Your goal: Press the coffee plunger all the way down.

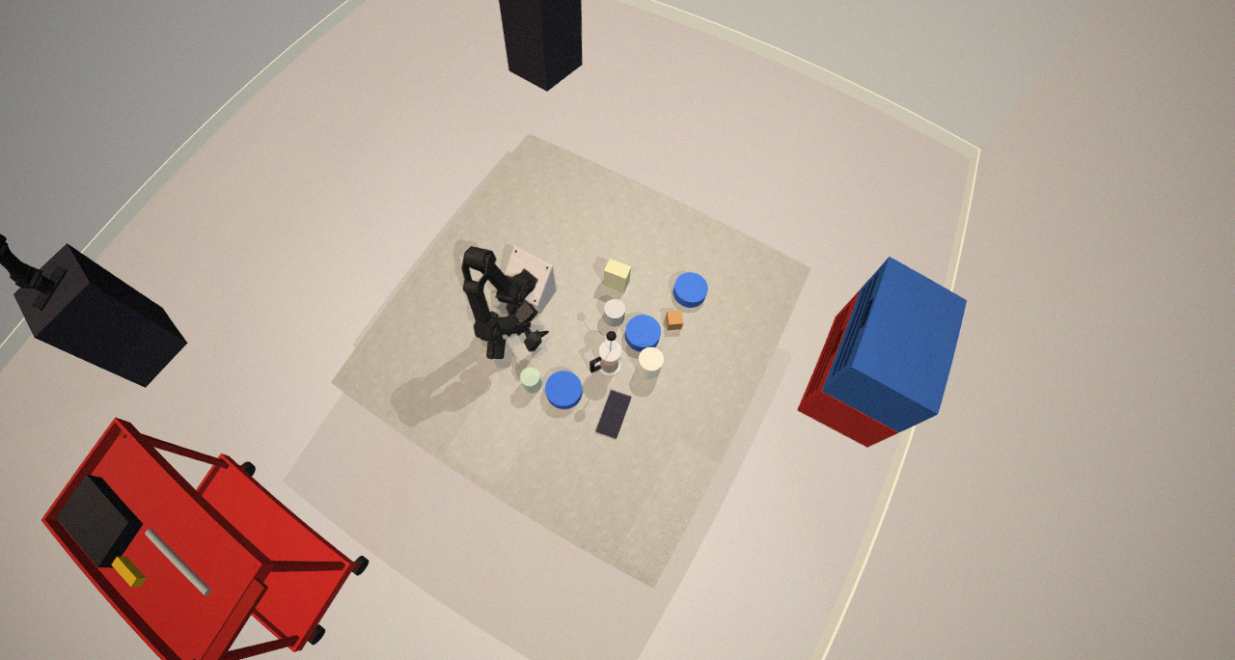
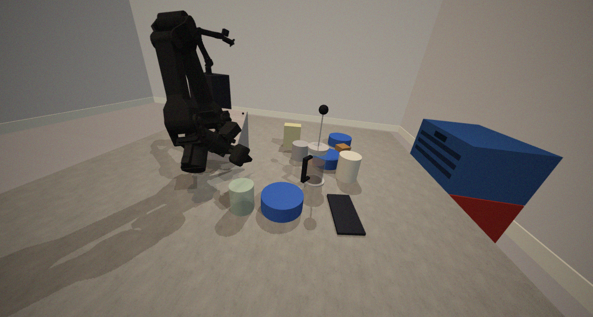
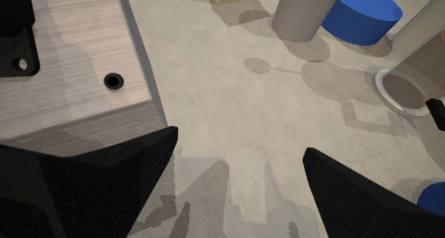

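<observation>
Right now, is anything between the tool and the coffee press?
No. In the wrist view, only bare mat lies between the open tool and the coffee press.

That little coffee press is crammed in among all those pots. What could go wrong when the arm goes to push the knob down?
The plunger knob stands high on a thin rod, so an off-centre push may tip the press. The open end effector, low and away from it, may knock the blue cylinder or cream cylinder beside the press while approaching.

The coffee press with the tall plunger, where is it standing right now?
In the exterior view the coffee press stands mid-floor, right of the arm, among the cream cylinder, a grey cylinder and a blue disc; its plunger knob is up.
</observation>
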Tool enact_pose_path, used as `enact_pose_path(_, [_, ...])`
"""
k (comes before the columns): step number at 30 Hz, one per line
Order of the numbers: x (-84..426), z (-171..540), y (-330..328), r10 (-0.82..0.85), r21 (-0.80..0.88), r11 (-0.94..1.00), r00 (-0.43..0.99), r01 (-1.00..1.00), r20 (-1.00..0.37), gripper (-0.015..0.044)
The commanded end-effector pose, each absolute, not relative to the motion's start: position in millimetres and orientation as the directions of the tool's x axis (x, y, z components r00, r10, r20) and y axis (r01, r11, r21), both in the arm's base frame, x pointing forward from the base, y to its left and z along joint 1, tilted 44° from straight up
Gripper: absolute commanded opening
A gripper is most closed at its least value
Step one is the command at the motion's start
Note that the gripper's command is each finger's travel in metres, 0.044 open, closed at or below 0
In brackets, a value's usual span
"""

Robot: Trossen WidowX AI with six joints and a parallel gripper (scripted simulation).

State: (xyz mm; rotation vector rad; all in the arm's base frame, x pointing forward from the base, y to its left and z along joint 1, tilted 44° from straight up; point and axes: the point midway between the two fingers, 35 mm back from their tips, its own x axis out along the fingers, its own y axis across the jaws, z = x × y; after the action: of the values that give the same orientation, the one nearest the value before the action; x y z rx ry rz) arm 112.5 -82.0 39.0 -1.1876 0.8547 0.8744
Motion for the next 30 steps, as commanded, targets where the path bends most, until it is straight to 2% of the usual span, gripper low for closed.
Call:
enact_pose_path(1, [112.9, 39.2, -82.2, 0.112, -0.398, 0.148, 0.415, -0.905, -0.903, 0.0426])
enact_pose_path(8, [124.7, 41.3, -87.7, 0.069, -0.327, 0.148, 0.34, -0.933, -0.938, 0.044])
enact_pose_path(15, [161.4, 51.4, -96.6, -0.102, -0.279, 0.201, 0.263, -0.939, -0.959, 0.044])
enact_pose_path(23, [213.8, 73.8, -84.0, -0.281, -0.405, 0.28, 0.329, -0.87, -0.901, 0.044])
enact_pose_path(30, [267.1, 106.4, -42.2, -0.398, -0.618, 0.326, 0.49, -0.715, -0.776, 0.044])
